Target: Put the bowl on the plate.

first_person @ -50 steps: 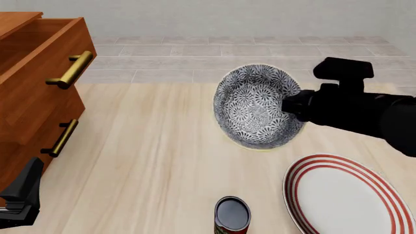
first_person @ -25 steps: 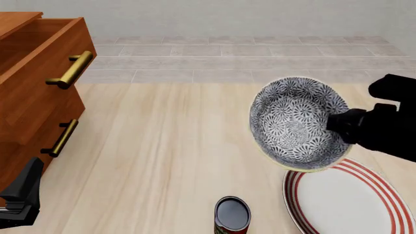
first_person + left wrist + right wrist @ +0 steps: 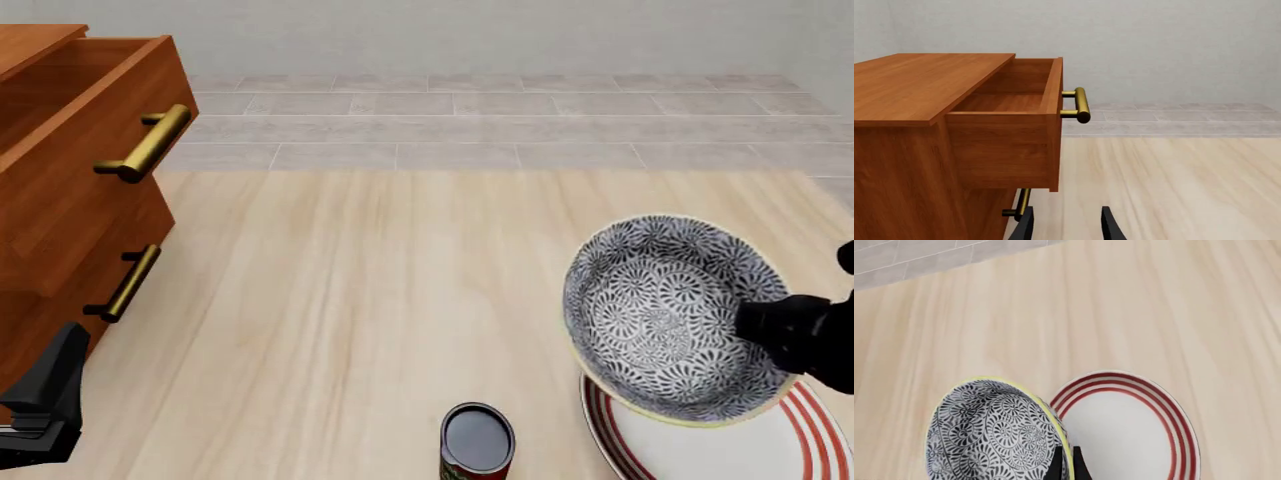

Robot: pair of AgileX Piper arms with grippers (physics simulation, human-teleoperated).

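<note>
The grey-and-white floral bowl (image 3: 667, 315) with its pale yellow-green rim hangs tilted in the air at the front right, its lower edge over the left part of the plate (image 3: 701, 452). My right gripper (image 3: 763, 325) is shut on the bowl's right rim. In the right wrist view the fingers (image 3: 1065, 466) pinch the bowl (image 3: 991, 435) rim, and the red-ringed white plate (image 3: 1124, 430) lies beneath and beside it. My left gripper (image 3: 1067, 225) stands open beside the drawer unit, holding nothing.
A wooden drawer unit (image 3: 74, 190) with brass handles stands at the left, its top drawer (image 3: 1011, 102) pulled open. A small dark can (image 3: 477, 440) stands at the front edge, left of the plate. Pale tiles (image 3: 494, 120) lie beyond the table.
My right gripper has carried the bowl from the table's middle back toward the front right and down, so it now overlaps the plate. The left arm has not moved.
</note>
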